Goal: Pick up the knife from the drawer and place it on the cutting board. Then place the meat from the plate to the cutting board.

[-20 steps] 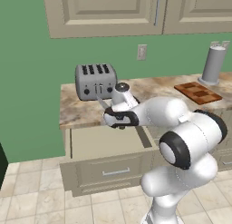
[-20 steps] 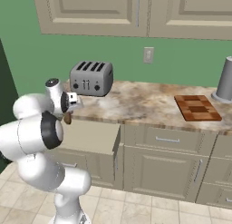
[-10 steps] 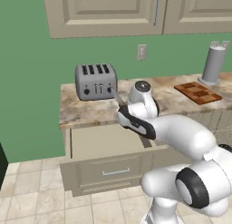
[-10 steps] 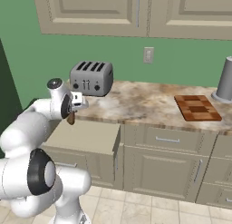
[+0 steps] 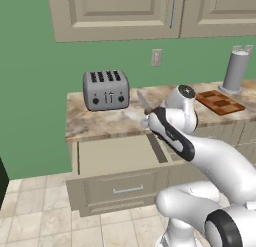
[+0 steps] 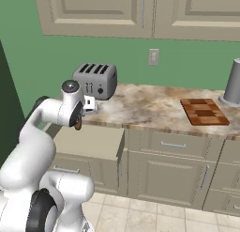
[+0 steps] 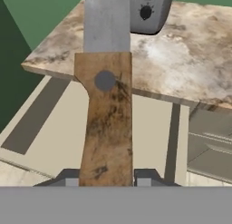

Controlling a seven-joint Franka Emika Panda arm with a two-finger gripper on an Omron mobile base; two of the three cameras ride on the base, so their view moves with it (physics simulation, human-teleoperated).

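Observation:
The knife has a brown wooden handle and a grey blade, and my gripper is shut on the handle's end. In the left base view the knife is held above the counter's front edge, over the open drawer, blade pointing up and back towards the toaster. My gripper holds it from above. From the right base view the knife's brown handle shows under the gripper. The checkered cutting board lies far to the right on the counter. The meat and the plate are out of view.
A silver toaster stands on the marbled counter just behind the knife. A tall grey canister stands behind the board. The pulled-out drawer front juts out below. Closed cabinets run to the right.
The arm has stretched out to the right and carried the knife up from over the drawer to the counter's front edge. The grip on the handle has stayed shut.

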